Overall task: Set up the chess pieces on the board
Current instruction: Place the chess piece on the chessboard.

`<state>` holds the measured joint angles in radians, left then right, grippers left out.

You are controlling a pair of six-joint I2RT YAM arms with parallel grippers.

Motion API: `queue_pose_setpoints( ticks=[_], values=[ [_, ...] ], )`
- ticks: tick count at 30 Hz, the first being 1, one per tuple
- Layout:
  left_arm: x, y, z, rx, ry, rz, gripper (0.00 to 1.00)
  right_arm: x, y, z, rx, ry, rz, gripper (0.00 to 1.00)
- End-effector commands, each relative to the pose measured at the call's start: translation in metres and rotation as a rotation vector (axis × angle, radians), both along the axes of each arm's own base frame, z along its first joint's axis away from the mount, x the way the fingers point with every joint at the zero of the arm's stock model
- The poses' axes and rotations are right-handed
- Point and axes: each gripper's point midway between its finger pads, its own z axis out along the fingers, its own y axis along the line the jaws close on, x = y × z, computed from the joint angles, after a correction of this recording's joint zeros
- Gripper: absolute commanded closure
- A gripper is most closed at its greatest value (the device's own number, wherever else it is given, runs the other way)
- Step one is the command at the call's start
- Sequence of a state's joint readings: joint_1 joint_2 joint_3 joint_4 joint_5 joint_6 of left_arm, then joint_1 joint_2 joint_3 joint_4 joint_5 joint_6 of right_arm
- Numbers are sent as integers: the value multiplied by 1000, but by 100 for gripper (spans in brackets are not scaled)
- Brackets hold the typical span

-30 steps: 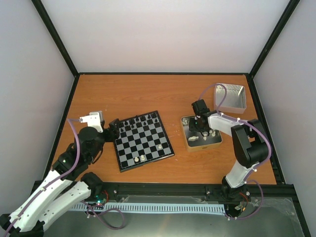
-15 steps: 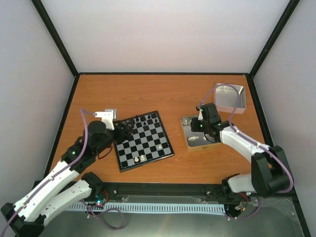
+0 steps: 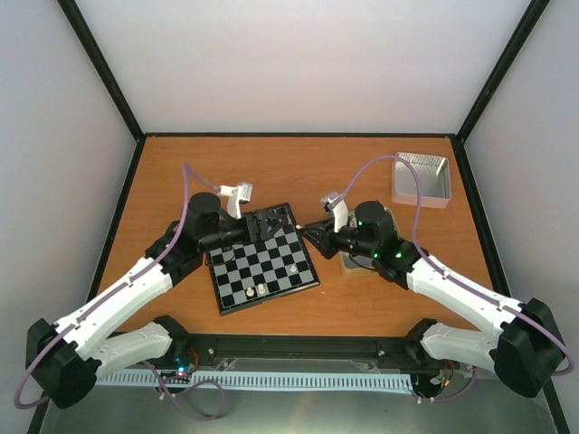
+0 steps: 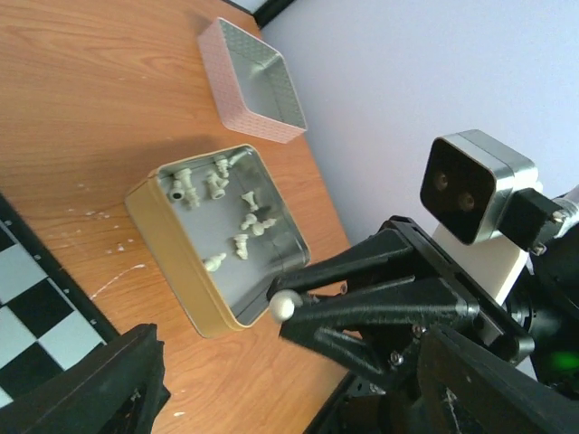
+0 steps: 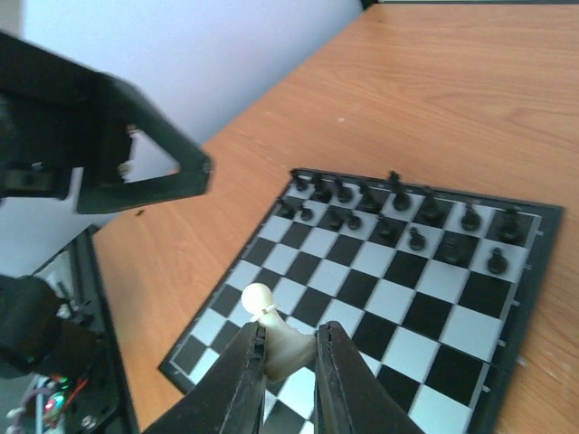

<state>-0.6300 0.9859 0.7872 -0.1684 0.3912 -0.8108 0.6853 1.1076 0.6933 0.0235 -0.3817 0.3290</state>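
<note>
One tiny cream-white plastic pawn (image 5: pixel 270 318) is pinched between the fingers of my right gripper (image 5: pixel 289 336), jaws closed on its body, round head sticking out past the tips. In the top view that gripper sits just beside the right edge of the small black-and-silver-grey chessboard (image 3: pixel 262 264), toward its far corner, pawn held clear of the orange wooden worktop (image 3: pixel 226 167).

My left gripper (image 3: pixel 264 220) is over the far edge of the board, jaws spread wide, nothing in them, pointing at the right gripper.

Board state: tiny black chessmen (image 5: pixel 398 212) fill the two far rows. Three cream-white chessmen stand on it: a pair (image 3: pixel 255 291) side by side in the near row, one (image 3: pixel 294 268) by the right edge.

Remaining cream-white pieces (image 4: pixel 244 221) lie loose in the open gold-walled square tin (image 4: pixel 163 262) right of the board; count unclear. Second square silver tin (image 3: pixel 421 178) is near the far right corner of the worktop, well apart from the first.
</note>
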Motion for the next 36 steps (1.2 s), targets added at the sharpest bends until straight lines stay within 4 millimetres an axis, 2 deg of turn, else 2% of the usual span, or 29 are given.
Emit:
queue_pose_setpoints(
  ticks=[1,16,27,28,32,34,36],
  values=[
    [-8,-17,31,-129,-4,-110,26,-19,22,35,81,-77,127,85],
    [-17,-26,-1,-150,114,-173,67,-28,39,38,106,-71,188,85],
    [-16,-27,-3,-155,121,-173,97,-27,41,33,95,-62,189,85],
    [-16,-27,-4,-152,122,-170,99,-26,41,32,92,-59,184,83],
    [-11,-17,-12,-86,112,-113,99,-24,37,24,60,-33,161,47],
    [-6,-2,-27,29,98,-40,99,-24,32,18,39,-26,140,40],
    [-3,22,-51,179,120,55,99,-25,25,11,23,-27,112,36]
  ],
)
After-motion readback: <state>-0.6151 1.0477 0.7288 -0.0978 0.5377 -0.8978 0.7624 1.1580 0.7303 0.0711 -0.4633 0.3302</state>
